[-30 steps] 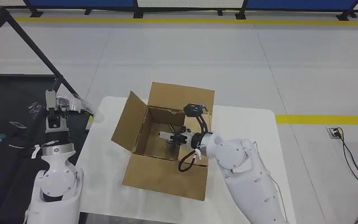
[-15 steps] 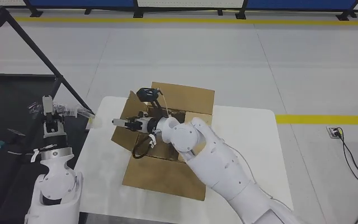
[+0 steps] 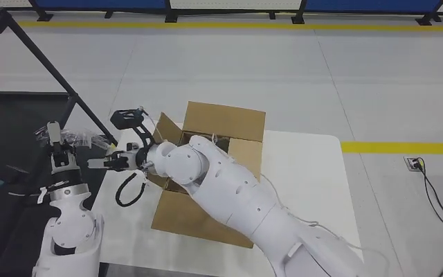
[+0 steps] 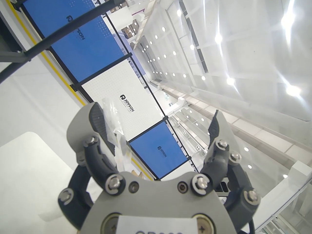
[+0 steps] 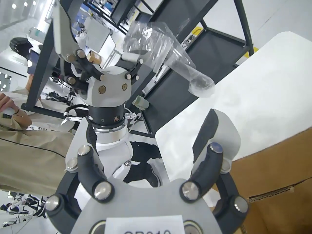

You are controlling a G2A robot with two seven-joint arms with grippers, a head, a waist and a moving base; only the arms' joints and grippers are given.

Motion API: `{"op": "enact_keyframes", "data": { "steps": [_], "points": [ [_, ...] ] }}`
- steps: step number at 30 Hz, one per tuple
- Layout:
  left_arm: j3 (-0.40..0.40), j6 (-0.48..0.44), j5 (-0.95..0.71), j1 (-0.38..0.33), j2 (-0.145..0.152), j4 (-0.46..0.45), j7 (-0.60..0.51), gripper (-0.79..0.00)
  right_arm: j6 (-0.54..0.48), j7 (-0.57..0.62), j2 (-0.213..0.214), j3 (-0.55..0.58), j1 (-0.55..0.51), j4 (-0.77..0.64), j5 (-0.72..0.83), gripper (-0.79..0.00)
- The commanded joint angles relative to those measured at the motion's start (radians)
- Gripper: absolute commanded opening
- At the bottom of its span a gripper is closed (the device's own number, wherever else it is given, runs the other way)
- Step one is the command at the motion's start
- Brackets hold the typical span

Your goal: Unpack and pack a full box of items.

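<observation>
From my top feed, the brown cardboard box (image 3: 201,220) stands open on the white table (image 3: 297,180), its flaps turned up and out. The right arm lies across the opening, so I cannot tell what is inside; the little interior I do see is bare brown wall. On the right wrist feed a corner of the same box (image 5: 273,171) sits close under the camera, in from the table (image 5: 256,86) edge.

The one item I can make out is a clear crinkled plastic bag (image 3: 93,138), out of the box and off to the robot's left, past the table edge. It hangs on the left gripper (image 3: 54,133), which points upward. On the left wrist feed that gripper (image 4: 153,115) has its jaws spread wide, and the bag (image 4: 114,127) clings against one finger pad only, not pinched. From the right wrist feed the bag (image 5: 170,57) trails from the left gripper (image 5: 95,37) toward the table, with something rounded at its far end that I cannot identify.

The right gripper (image 3: 100,164) is stretched out beyond the box's left flap, near the bag but apart from it. Its jaws (image 5: 151,127) are released and empty.

A black metal rack (image 5: 214,44) stands just beside the table, behind the bag.
</observation>
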Motion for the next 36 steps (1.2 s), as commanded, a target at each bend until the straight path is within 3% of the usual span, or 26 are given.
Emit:
{"op": "enact_keyframes", "data": {
  "steps": [1,6,15,23,36],
  "points": [
    [-0.009,-0.008,-0.005,0.002,0.0,0.003,0.002,0.0,0.004,0.03,-0.027,-0.013,0.027,0.059,0.016,0.0],
    [-0.022,-0.013,-0.01,0.006,0.0,0.0,0.0,0.0,-0.031,0.075,-0.056,-0.009,0.077,0.158,0.038,0.0],
    [-0.007,-0.008,0.006,-0.014,-0.001,-0.001,-0.025,0.0,-0.011,0.113,-0.045,0.022,0.11,0.207,0.016,0.0],
    [0.0,-0.005,0.015,-0.025,-0.001,-0.007,-0.036,0.0,-0.001,0.133,-0.006,0.073,0.099,0.226,-0.003,0.0],
    [0.016,0.006,0.028,-0.037,-0.003,-0.011,-0.051,0.0,0.113,0.224,0.075,0.135,0.051,0.217,-0.087,0.0]
  ]
}}
